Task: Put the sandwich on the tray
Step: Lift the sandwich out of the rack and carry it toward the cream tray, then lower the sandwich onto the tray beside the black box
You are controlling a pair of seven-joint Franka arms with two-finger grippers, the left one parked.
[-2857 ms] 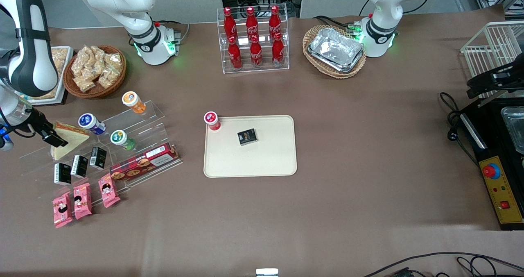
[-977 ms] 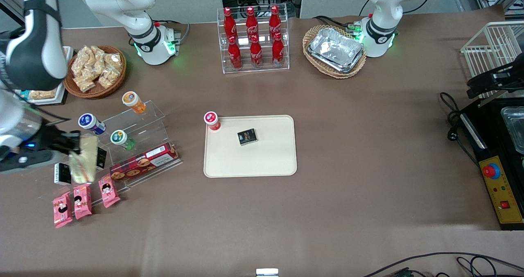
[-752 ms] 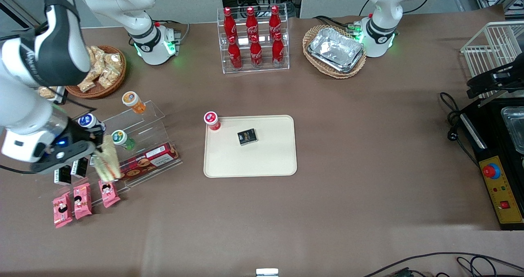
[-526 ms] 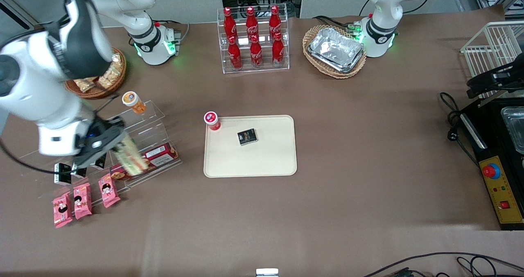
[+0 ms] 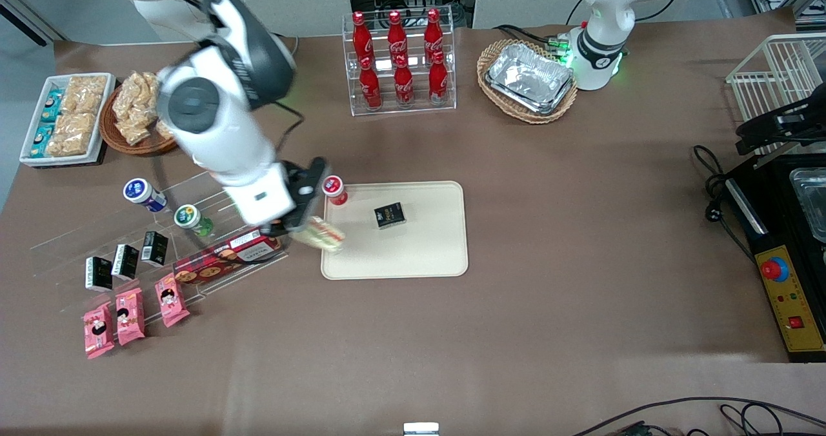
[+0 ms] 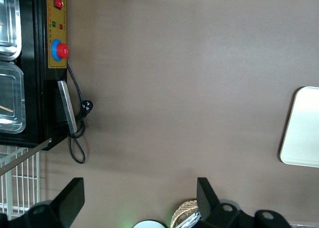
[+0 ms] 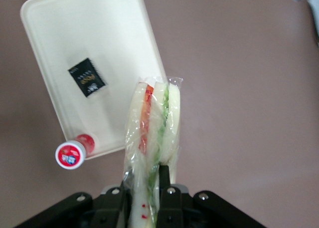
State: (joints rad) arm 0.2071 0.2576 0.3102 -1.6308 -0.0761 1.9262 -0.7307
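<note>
My right gripper (image 5: 298, 220) is shut on the clear-wrapped sandwich (image 5: 317, 233) and holds it in the air above the cream-beige tray's (image 5: 413, 255) edge toward the working arm's end. In the right wrist view the sandwich (image 7: 153, 123) hangs edge-on between the fingers (image 7: 164, 180), showing red and green filling, with the tray (image 7: 99, 43) below it. A small black box (image 5: 390, 215) lies on the tray and a red-capped bottle (image 5: 334, 189) stands at its corner.
A clear acrylic stand (image 5: 219, 194) with small bottles, black boxes and a red biscuit box (image 5: 227, 254) lies toward the working arm's end. Pink snack packets (image 5: 129, 310) lie nearer the camera. A cola bottle rack (image 5: 399, 62) and a basket of foil trays (image 5: 529, 78) stand farther back.
My gripper has lifted the sandwich off the acrylic stand and carried it across the stand toward the tray, reaching the tray's edge. The sandwich has turned edge-on.
</note>
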